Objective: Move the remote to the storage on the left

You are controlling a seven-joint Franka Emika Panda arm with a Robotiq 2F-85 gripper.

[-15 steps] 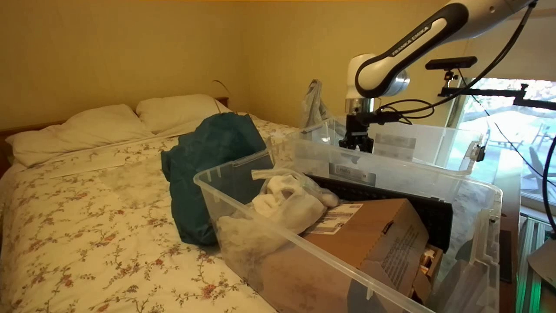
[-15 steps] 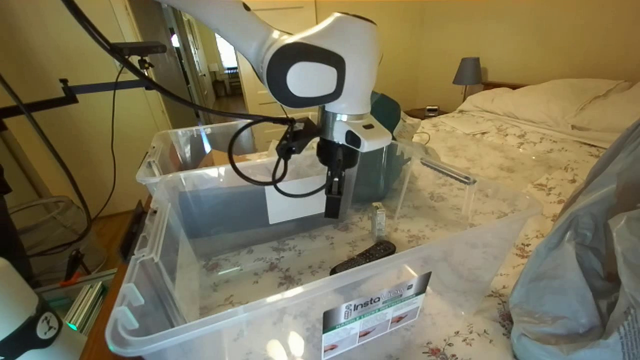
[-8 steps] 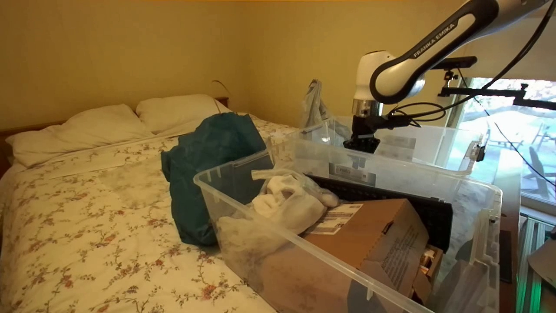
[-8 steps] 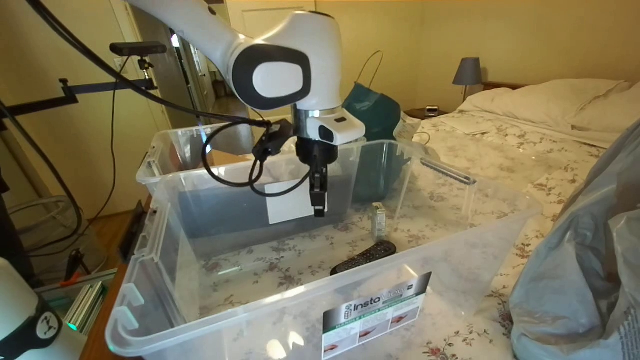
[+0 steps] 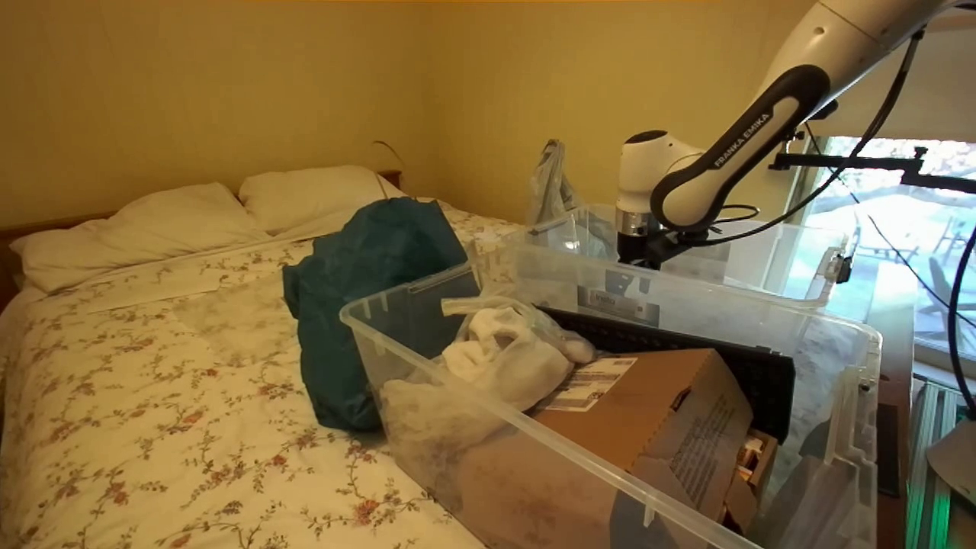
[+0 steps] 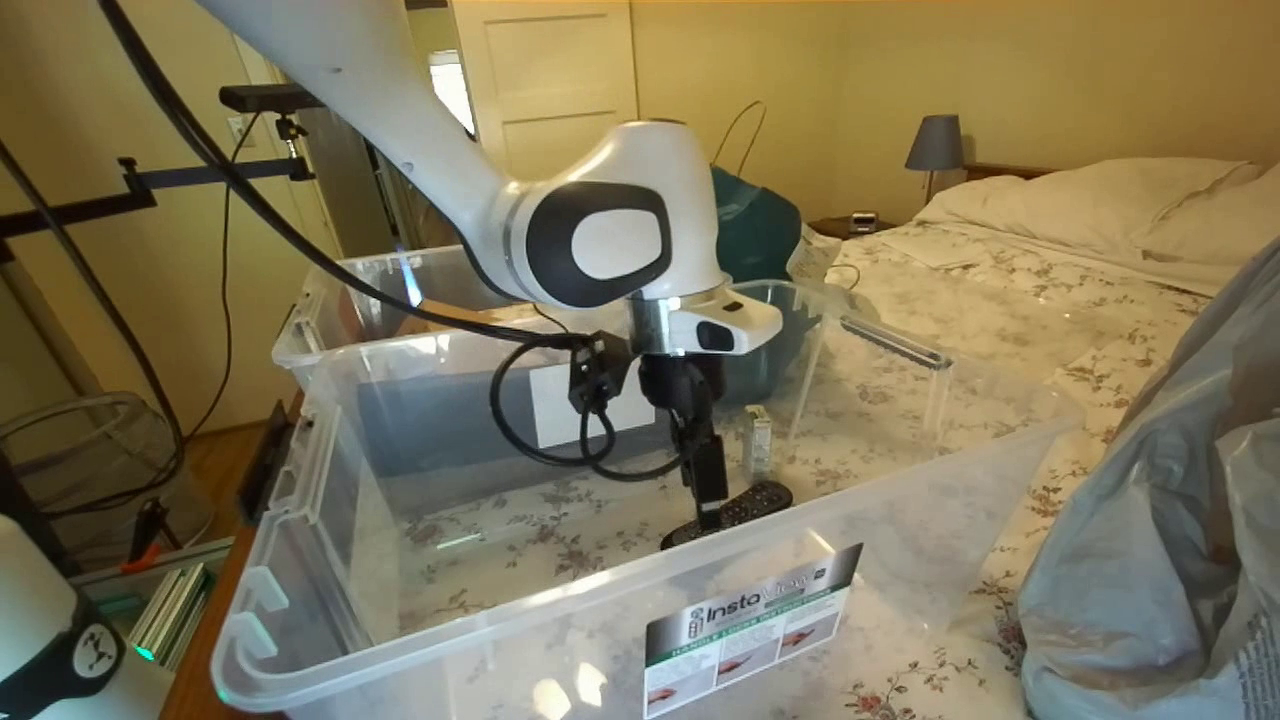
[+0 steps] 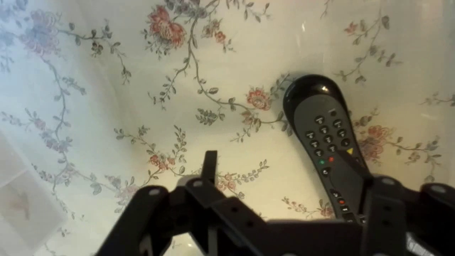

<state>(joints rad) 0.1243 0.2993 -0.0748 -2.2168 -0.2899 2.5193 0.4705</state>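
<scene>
The remote, black with small round buttons, lies flat on the bottom of a clear tub, shown lower right in the wrist view. In an exterior view my gripper reaches into that tub, its fingertips overlapping the remote. Seen from the wrist, the gripper is open with wide-spread jaws and nothing gripped. The right finger crosses over the remote in the picture; whether it touches cannot be told. The storage is the neighbouring clear tub with a brown cardboard box inside. The tub walls mostly hide my fingers in that view.
A small upright carton stands near the remote. Tall clear walls surround the gripper, and a black panel stands along the storage's inner side. A teal bag and a grey plastic bag sit on the flowered bed.
After a short shift sideways, my arm has swung back and come down, carrying the gripper from above the tub's floor down to the remote. The remote and both tubs have stayed put.
</scene>
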